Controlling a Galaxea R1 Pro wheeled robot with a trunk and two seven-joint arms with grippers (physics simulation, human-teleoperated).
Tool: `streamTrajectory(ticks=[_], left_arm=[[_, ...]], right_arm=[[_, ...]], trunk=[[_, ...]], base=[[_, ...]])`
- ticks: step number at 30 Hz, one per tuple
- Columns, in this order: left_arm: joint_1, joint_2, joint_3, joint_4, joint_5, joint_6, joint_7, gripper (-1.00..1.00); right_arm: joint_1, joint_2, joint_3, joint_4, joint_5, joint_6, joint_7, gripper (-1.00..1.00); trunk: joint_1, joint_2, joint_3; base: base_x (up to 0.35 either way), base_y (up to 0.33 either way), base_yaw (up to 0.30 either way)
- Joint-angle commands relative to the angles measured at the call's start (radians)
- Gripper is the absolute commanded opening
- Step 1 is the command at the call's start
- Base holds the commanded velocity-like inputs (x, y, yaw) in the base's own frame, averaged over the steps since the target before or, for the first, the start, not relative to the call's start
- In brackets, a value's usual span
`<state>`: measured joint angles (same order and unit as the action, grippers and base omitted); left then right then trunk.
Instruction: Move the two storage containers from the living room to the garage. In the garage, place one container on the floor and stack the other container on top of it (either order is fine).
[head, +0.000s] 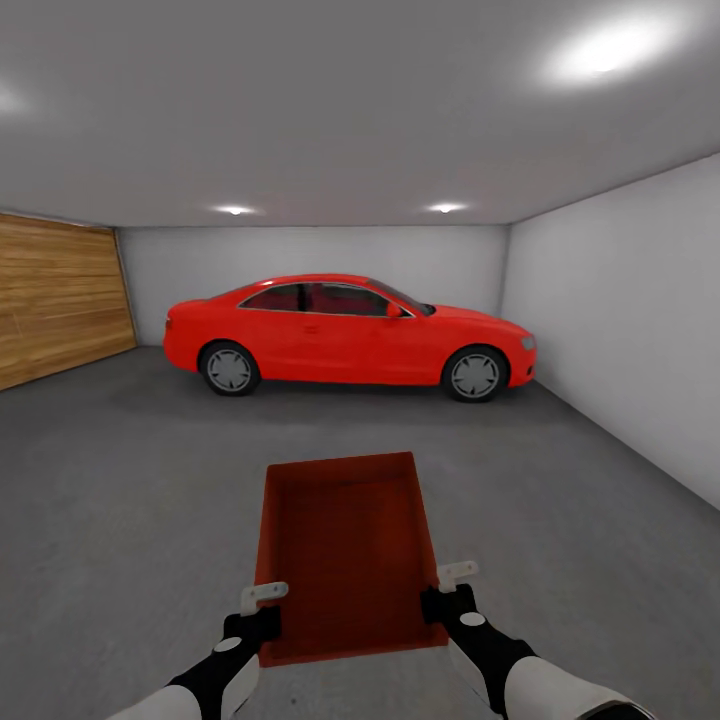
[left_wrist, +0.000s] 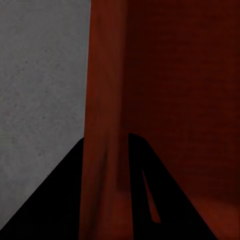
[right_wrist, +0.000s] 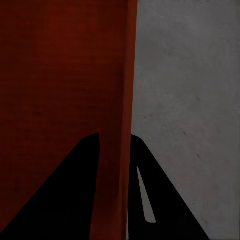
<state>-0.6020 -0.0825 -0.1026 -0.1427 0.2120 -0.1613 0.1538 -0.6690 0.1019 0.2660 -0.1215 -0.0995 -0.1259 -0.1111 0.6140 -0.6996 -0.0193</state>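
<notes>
Both pincers clamp the storage container (head: 345, 550) walls, left pincer (head: 262, 608) at 9 o'clock, right pincer (head: 452, 590) at 3; its long axis points to 12, over the floor (head: 120, 480).

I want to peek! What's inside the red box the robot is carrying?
Nothing: the storage container looks empty, with only its bare red bottom showing. The spot just behind its near wall is hidden.

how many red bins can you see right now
1. The storage container is held out in front of the robot above the garage floor, its side walls pinched by the left hand and right hand. A second one may be out of view.
</notes>
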Motion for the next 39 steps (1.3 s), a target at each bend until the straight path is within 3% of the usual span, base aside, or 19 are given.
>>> streamTrajectory(ticks=[1, 39], left_arm=[[-0.001, -0.005, 0.044, 0.002, 0.055, -0.001, 0.004, -1.00], [-0.001, -0.005, 0.044, 0.002, 0.055, -0.001, 0.004, -1.00]], right_arm=[[-0.001, 0.024, -0.051, -0.003, -0.057, -0.059, -0.002, -1.00], [-0.001, 0.024, -0.051, -0.003, -0.057, -0.058, -0.002, -1.00]], trunk=[[0.001, -0.001, -0.002], [0.001, -0.001, -0.002]], base=[[0.320, 0.000, 0.000], [0.320, 0.000, 0.000]])
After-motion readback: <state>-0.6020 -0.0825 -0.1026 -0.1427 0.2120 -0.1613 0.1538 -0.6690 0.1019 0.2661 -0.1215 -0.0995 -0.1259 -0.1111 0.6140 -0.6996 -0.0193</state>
